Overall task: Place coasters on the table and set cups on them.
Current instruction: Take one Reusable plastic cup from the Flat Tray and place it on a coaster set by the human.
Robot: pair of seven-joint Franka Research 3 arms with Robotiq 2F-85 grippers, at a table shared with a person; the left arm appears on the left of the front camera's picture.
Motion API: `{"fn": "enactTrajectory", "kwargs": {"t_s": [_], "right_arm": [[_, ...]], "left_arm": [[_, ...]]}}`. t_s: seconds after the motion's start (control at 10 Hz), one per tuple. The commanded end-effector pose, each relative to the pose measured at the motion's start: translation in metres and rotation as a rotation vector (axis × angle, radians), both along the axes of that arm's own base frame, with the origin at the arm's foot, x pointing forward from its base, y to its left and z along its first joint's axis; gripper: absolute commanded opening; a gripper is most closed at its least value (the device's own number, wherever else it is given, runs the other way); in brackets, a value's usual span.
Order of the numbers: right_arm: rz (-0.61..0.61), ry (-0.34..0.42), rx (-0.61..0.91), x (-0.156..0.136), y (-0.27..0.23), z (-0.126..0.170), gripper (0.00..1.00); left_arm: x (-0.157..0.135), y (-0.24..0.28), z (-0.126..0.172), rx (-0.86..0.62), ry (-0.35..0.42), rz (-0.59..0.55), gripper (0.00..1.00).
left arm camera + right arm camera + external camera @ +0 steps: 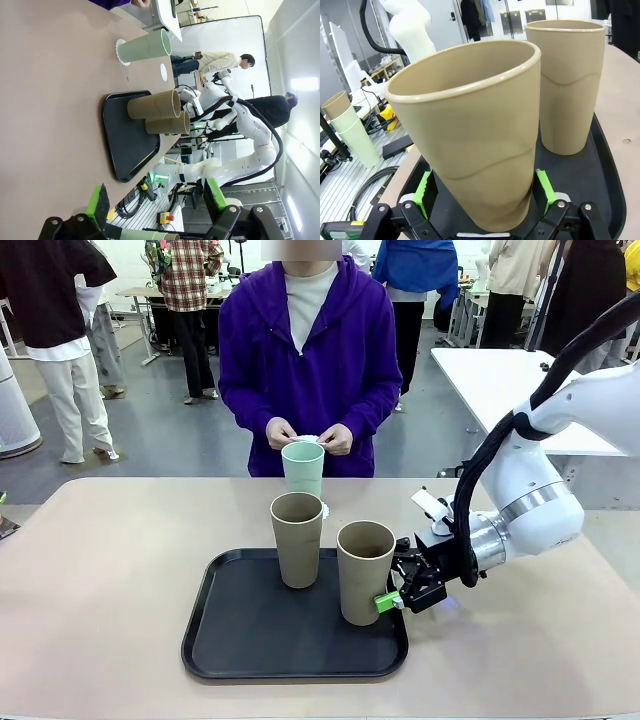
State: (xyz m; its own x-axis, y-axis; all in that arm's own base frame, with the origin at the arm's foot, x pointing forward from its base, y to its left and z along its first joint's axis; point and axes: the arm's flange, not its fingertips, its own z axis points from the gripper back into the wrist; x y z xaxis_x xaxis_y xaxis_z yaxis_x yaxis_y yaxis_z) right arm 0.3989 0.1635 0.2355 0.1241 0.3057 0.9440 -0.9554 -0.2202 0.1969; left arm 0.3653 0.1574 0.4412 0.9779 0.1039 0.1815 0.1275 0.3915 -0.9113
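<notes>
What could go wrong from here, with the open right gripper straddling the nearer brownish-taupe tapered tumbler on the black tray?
The right gripper brackets the nearer brownish-taupe tumbler low on its tall body; once lifted it may tilt or slip.
The second taupe tumbler stands close beside it on the black tray; a sideways carry could knock it over.
The person's hands hold a white paper doily behind the pale mint tumbler; a reach there might meet them.
</notes>
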Motion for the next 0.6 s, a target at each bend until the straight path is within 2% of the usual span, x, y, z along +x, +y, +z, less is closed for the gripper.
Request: {"fn": "enactTrajectory", "kwargs": {"t_s": [0.0,0.5], "right_arm": [[0.004,-0.023,0.016,0.003,0.007,-0.005,1.00],[-0.003,-0.039,0.047,0.010,0.018,-0.002,1.00]], "left_arm": [[0.000,0.001,0.002,-0.009,-0.012,-0.004,1.00],[0.000,0.001,0.002,-0.009,-0.012,-0.004,1.00]]}}
